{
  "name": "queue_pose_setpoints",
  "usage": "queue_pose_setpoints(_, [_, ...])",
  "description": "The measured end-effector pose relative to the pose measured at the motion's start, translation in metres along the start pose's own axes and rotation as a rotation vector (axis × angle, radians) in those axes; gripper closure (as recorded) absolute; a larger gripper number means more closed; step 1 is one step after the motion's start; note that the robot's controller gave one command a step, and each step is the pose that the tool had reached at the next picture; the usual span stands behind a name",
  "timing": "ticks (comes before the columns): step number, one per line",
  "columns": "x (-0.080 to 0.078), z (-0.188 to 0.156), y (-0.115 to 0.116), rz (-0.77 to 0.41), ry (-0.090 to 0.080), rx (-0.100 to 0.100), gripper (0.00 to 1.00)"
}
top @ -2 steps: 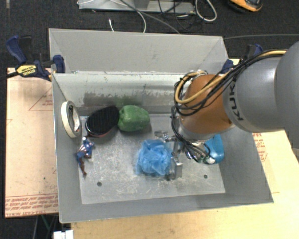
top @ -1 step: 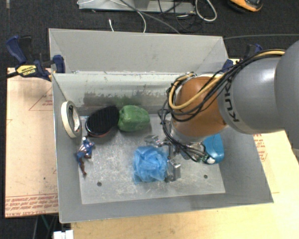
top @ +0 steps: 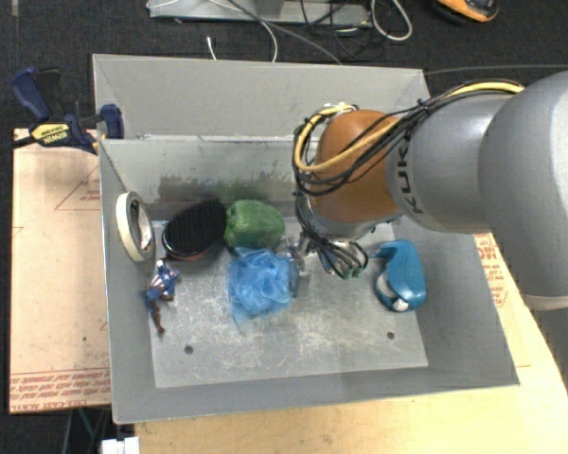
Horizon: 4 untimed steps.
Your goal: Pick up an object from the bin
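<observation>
the crumpled light blue bag (top: 258,285) lies near the middle of the bin (top: 293,348), a little toward the back wall. the claw (top: 299,263) is low at the right edge of this bag, touching it or just beside it; i cannot tell which, and i also cannot tell if the claw is released or clenched. just behind the bag, at the back wall, sits a green lump (top: 254,223), and just beside it on the left is a black round thing (top: 194,230). a pale tape roll (top: 131,225) stands on its edge near the left wall, and a small blue figure (top: 161,291) lies in front of it. right of the claw, apart from it, lies a bright blue plastic thing (top: 400,274). over the claw are the orange cover (top: 355,173) with cables and the grey arm (top: 483,159).
</observation>
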<state>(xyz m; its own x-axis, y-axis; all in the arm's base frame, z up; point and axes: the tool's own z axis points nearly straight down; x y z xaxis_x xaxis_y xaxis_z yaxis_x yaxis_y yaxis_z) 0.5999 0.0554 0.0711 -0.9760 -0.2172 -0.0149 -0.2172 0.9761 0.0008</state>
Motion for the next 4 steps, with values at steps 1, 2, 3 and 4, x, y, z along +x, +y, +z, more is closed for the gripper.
queue_pose_setpoints(1, [0.0, 0.0, 0.0, 0.0, 0.0, 0.0, 1.0])
queue_pose_setpoints(2, [-0.029, 0.001, -0.005, 0.016, 0.016, -0.002, 1.0])
queue_pose_setpoints(3, [-0.019, 0.004, 0.021, -0.025, 0.04, -0.001, 0.0])
queue_pose_setpoints(4, [-0.027, 0.001, 0.021, -0.02, 0.005, -0.001, 1.0])
